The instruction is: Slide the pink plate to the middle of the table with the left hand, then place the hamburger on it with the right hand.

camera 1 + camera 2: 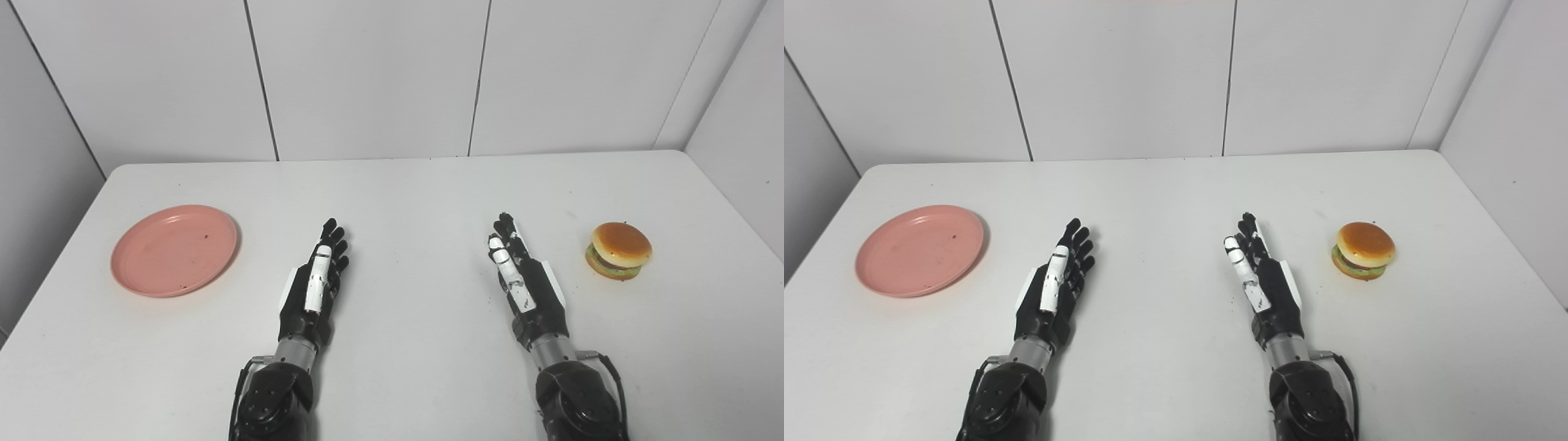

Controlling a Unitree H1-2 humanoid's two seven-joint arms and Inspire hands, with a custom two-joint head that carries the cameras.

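Looks like a robot lab test cell, not a home or kitchen. Plain white worktop [398, 184] boxed in on the far edge and both side edges by blank white wall panels [367, 79] with visible vertical seams, no windows, no furniture, no clutter. Only props on the worktop: a pink plate [174, 250] near the left edge and a hamburger [618, 250] near the right edge that looks like a glossy toy. Both sit well apart with bare surface between. Even, flat lighting. The sparse staged layout reads as a manipulation data-collection setup.
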